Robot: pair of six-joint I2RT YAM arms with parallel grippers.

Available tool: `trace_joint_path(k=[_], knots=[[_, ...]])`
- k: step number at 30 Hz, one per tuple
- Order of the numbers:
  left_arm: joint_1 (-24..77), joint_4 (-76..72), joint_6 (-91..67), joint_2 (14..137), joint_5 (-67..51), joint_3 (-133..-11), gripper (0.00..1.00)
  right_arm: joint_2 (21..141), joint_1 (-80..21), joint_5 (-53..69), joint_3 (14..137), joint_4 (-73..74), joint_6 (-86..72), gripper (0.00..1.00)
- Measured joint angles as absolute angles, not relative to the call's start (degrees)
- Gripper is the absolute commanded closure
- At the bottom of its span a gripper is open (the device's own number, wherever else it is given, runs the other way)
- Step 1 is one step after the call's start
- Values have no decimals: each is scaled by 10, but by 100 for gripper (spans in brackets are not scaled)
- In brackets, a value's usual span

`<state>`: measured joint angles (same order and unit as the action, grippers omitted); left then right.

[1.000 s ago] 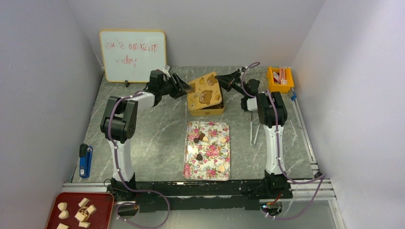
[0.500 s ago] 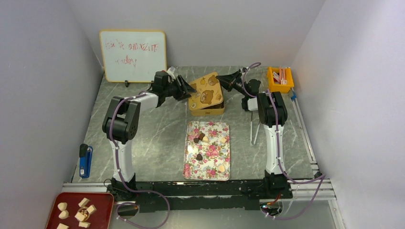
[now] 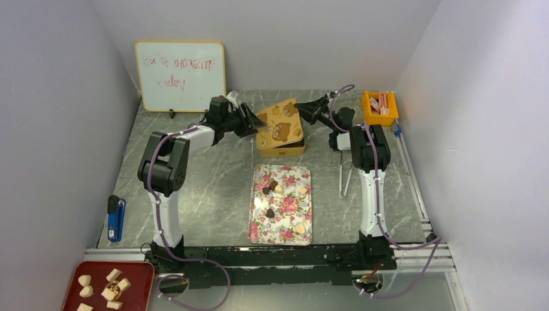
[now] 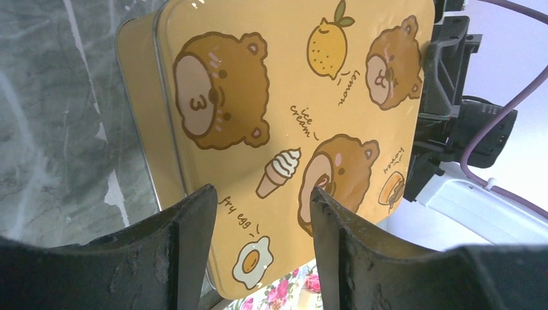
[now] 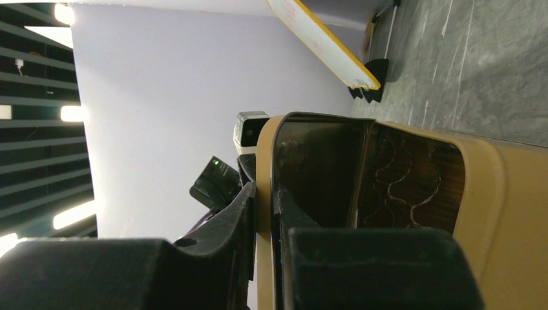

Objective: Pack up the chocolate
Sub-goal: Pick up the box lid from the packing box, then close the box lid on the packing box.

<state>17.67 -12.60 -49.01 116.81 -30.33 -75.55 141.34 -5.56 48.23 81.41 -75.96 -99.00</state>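
Six chocolates (image 3: 270, 212) are counted on one floral tray (image 3: 262, 233), and one yellow tin (image 3: 280, 131), one whiteboard (image 3: 180, 76), one orange bin (image 3: 380, 120) and one red tray (image 3: 139, 275) are seen.

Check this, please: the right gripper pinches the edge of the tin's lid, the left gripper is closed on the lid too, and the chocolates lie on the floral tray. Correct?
No. The left gripper is open: the left wrist view shows its fingers apart, clamping nothing. The right gripper pinches the edge of the lid, and the chocolates lie on the floral tray.
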Motion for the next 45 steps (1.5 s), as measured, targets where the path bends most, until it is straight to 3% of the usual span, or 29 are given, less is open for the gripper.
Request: trace_joint_path(k=[10, 19, 36, 45], knots=[[177, -89, -472, 1160, -269, -755, 41, 1413, -49, 486, 814, -760, -990, 100], [177, -18, -441, 1151, -201, -767, 77, 1413, -48, 486, 814, -760, -990, 100], [192, 60, -409, 1186, -151, -841, 87, 1417, -46, 486, 815, -759, -990, 100], [203, 87, -405, 1210, -146, -854, 88, 1422, -44, 491, 821, -758, -988, 100]])
